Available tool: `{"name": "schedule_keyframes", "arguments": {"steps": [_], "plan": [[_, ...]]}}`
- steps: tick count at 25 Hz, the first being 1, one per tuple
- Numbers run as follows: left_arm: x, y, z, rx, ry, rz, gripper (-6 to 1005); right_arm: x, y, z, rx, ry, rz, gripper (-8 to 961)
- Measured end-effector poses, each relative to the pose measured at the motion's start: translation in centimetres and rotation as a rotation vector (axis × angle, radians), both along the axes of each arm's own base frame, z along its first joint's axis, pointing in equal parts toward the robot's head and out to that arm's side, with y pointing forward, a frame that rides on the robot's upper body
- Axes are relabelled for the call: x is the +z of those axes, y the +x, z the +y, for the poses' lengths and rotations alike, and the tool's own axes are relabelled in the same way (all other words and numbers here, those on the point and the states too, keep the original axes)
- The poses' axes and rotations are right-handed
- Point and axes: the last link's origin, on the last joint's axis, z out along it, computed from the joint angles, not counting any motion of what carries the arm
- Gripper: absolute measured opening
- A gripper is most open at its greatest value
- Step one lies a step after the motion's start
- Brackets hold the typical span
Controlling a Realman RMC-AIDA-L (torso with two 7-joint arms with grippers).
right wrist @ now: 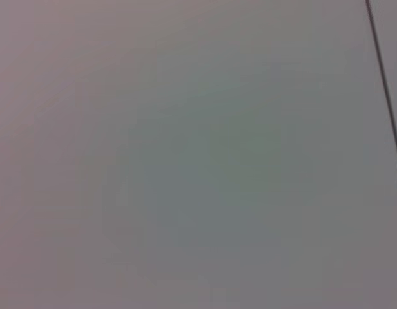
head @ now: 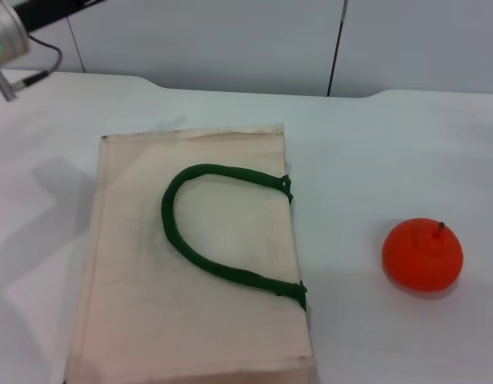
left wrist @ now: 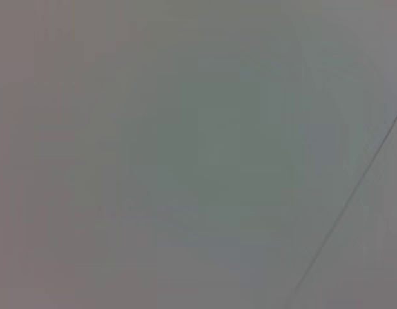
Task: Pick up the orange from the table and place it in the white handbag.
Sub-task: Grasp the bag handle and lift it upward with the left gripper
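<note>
The orange (head: 422, 254) sits alone on the white counter (head: 366, 152), its short dark stem pointing up and slightly away from the robot, with nothing touching it. Taking the orange as the landmark, the white handbag (head: 134, 264) lies flat on the counter to the orange's left, apart from it with a strip of bare counter between the two. The bag's dark green handle (head: 200, 240) is folded back over the cloth in a loop, both of its ends fixed at the bag edge that faces the orange. Far to the left of the orange and beyond the bag's far corner, a part of the left arm (head: 6, 40) with a lit green light shows at the edge of the head view; its end effector is out of sight, so whether it is spread or pressed together cannot be told. The right arm's end effector appears nowhere either. Both wrist views show only a plain pale surface crossed by one thin dark line.
</note>
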Motion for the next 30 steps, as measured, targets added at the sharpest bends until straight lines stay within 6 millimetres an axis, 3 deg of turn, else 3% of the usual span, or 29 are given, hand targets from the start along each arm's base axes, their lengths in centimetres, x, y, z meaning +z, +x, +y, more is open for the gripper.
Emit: {"name": "schedule_keyframes", "arguments": {"steps": [2,3,5,9,13,20,30], "plan": [[0.7,0.0,-0.1,0.01,-0.039,0.013,816,0.1,0.1,0.0,-0.001,0.001,0.0,882],[2.5,0.0,-0.5,0.035,-0.101,0.065,815,0.1,0.1,0.0,-0.002,0.001,0.0,882],[3.4,-0.1,-0.9,0.054,-0.163,0.122,812,0.1,0.2,-0.1,-0.005,0.002,0.0,881],[3.8,0.1,-1.5,0.116,-0.303,0.239,805,0.1,0.3,-0.2,-0.008,0.003,-0.001,880],[2.3,0.1,-1.4,0.153,-0.397,0.344,799,0.2,0.1,0.0,-0.001,0.004,-0.002,878],[-2.0,-0.4,-0.5,0.19,-0.505,0.477,788,0.2,-0.2,0.3,0.008,0.005,-0.003,876],[-5.1,-0.2,-0.4,0.174,-0.566,0.513,772,0.2,-0.4,0.5,0.013,0.004,-0.003,872]]}}
